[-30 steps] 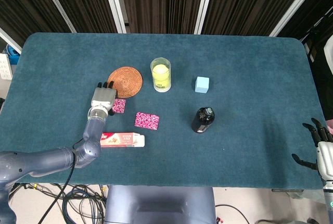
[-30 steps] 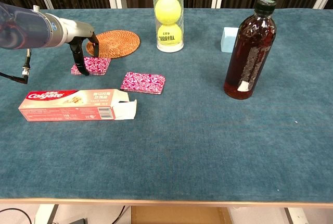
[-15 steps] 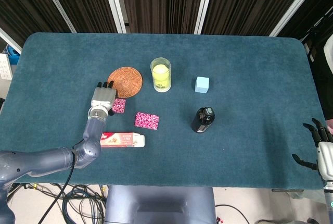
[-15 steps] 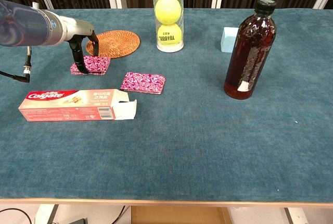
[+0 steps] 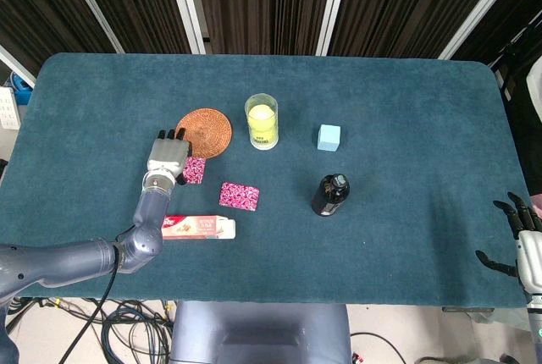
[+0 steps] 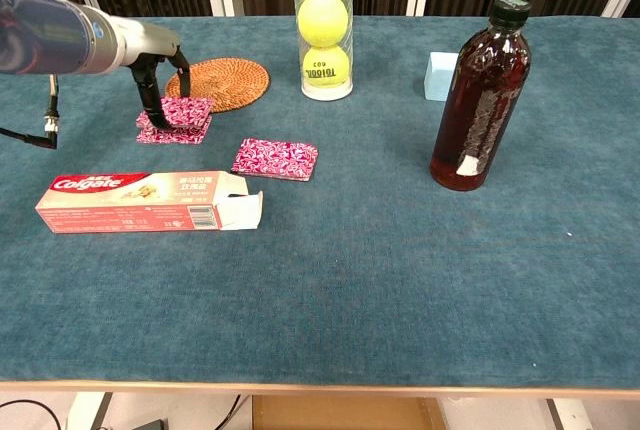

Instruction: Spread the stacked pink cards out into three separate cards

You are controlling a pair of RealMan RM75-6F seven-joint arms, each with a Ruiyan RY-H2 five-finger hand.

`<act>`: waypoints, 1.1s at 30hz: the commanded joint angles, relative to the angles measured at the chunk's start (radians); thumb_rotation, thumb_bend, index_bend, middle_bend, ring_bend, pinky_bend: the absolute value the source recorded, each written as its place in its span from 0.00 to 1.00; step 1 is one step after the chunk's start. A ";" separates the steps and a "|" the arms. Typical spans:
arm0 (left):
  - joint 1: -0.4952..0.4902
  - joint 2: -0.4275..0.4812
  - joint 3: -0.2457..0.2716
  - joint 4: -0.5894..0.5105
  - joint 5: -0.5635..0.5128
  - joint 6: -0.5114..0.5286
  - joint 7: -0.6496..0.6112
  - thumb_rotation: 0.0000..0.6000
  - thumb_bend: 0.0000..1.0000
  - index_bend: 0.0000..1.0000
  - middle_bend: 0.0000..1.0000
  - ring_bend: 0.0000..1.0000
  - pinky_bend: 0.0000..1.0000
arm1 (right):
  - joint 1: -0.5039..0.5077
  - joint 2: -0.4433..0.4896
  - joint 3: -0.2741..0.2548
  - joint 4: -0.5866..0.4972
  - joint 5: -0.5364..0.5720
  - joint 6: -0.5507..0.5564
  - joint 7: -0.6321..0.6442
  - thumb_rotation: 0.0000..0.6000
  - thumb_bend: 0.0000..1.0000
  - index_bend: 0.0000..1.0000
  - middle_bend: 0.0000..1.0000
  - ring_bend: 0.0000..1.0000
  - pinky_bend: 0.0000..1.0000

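Two cards lie stacked under your left hand (image 6: 152, 70): its fingers (image 6: 153, 100) pinch the top pink card (image 6: 186, 110), lifted above the lower card (image 6: 172, 131). Loose grip drops it back; your right hand (image 5: 523, 245) idles, spread.

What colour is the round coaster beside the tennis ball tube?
Orange-brown woven wicker coaster, clearest in the chest view.

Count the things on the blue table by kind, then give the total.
Pink patterned cards: 3
Round woven rattan coaster: 1
Clear plastic tube of yellow tennis balls: 1
Pale blue cube: 1
Brown bottle with black cap: 1
Red-and-white cardboard toothpaste box: 1
Total: 8
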 commanded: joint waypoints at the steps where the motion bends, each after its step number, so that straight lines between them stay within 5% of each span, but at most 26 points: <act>1: -0.010 0.013 -0.022 -0.028 -0.007 0.003 -0.006 1.00 0.26 0.48 0.11 0.00 0.00 | 0.000 0.001 0.000 0.000 0.000 0.000 0.001 1.00 0.11 0.18 0.06 0.13 0.24; 9: -0.073 -0.003 -0.066 -0.023 -0.067 0.014 0.032 1.00 0.26 0.48 0.11 0.00 0.00 | -0.002 0.003 0.001 0.002 0.001 0.001 0.011 1.00 0.11 0.18 0.06 0.13 0.24; 33: -0.241 -0.241 -0.143 0.261 -0.192 -0.030 0.160 1.00 0.26 0.49 0.11 0.00 0.00 | -0.008 0.009 0.007 0.021 0.013 -0.001 0.054 1.00 0.11 0.18 0.06 0.13 0.24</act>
